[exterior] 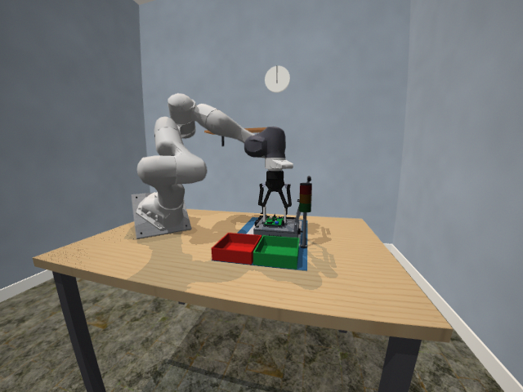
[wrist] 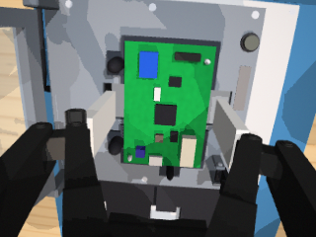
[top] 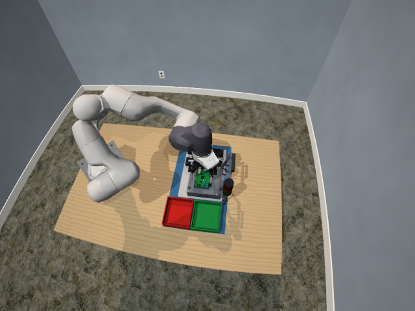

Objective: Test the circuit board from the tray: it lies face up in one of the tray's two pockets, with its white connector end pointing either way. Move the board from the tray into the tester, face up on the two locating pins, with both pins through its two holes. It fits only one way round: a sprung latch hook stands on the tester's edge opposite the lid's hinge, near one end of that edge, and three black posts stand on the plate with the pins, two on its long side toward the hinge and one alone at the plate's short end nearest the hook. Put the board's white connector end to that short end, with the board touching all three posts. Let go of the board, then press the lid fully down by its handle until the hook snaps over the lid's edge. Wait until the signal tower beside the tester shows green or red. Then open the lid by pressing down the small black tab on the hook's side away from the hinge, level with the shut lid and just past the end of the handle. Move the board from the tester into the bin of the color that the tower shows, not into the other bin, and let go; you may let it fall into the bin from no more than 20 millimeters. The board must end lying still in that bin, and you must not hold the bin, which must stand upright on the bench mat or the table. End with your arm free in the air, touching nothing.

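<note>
I am looking down through the wrist camera at the circuit board (wrist: 168,111), which is lying face up on the tester (wrist: 79,59) plate, its white connector end toward the bottom of that view. My pincer (wrist: 165,129) is hanging straight over it with its fingers spread apart, one pale pad (wrist: 103,124) standing off each long edge of the board with a gap showing on both sides, so it is gripping nothing. Two black posts are showing along the board's left edge in this view, and a third is peeking out just below its connector end; whether the board is touching them I cannot tell.

From the exterior camera I am seeing the arm reaching over the desk (exterior: 359,269), with the pincer (exterior: 274,207) low above the tester (exterior: 276,229). The signal tower (exterior: 305,196) is standing just beside the tester. The red bin (exterior: 234,247) and green bin (exterior: 276,251) are sitting side by side, touching, on the blue bench mat (top: 174,173) in front of the tester, both upright.
</note>
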Available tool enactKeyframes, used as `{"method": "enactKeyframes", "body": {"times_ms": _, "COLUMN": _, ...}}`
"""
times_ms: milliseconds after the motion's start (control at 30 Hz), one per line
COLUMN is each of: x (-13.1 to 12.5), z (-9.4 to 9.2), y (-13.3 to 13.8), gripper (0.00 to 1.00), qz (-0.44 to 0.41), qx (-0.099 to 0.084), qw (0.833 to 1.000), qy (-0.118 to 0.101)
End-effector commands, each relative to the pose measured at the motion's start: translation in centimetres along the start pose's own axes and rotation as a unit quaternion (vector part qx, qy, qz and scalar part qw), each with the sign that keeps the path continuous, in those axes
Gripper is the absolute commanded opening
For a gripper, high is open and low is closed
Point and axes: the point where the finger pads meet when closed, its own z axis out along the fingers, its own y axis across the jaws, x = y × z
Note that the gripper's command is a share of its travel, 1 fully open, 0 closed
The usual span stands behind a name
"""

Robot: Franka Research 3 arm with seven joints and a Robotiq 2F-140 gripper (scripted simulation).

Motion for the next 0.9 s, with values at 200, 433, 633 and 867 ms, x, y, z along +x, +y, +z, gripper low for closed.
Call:
{"method": "enactKeyframes", "body": {"times_ms": 200, "x": 0.0, "z": 0.1, "y": 0.0, "gripper": 0.58, "qz": 0.000, "qx": 0.001, "qw": 1.000, "qy": 0.000}}
{"method": "enactKeyframes", "body": {"times_ms": 433, "x": 0.0, "z": 0.1, "y": 0.0, "gripper": 0.58, "qz": 0.000, "qx": 0.001, "qw": 1.000, "qy": 0.000}}
{"method": "enactKeyframes", "body": {"times_ms": 633, "x": 0.0, "z": -0.2, "y": 0.0, "gripper": 0.58, "qz": 0.000, "qx": 0.001, "qw": 1.000, "qy": 0.000}}
{"method": "enactKeyframes", "body": {"times_ms": 867, "x": 0.0, "z": -3.4, "y": 0.0, "gripper": 0.58, "qz": 0.000, "qx": 0.001, "qw": 1.000, "qy": 0.000}}
